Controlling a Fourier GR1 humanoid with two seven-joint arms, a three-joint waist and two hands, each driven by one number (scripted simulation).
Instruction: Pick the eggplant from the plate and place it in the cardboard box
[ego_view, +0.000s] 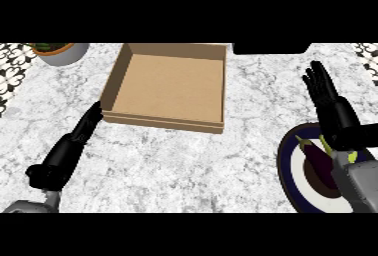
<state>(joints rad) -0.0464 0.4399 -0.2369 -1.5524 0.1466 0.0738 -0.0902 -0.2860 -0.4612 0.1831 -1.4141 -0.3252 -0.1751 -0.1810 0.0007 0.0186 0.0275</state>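
Marbled grey-white stone counter (184, 165) carries your open brown cardboard box (166, 85) near its far edge, with a grey plant pot (63, 52) at the far left corner; no writing shows anywhere. Your dark purple eggplant (321, 162) lies on the navy-rimmed white round plate (291, 172) by the right edge, just beneath your right hand (328, 100), fingers straight. Your left hand (77, 135) rests outstretched beside the box.

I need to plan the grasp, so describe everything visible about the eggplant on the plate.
The dark purple, glossy, elongated eggplant lies on the round white plate with a dark blue rim at the counter's lower right. Its green stem end points up and left, its body running down and right. It rests on the plate's dark brown centre and the white ring around it. The robot's black right hand is open above it, its grey forearm covering part of the eggplant; contact cannot be told.
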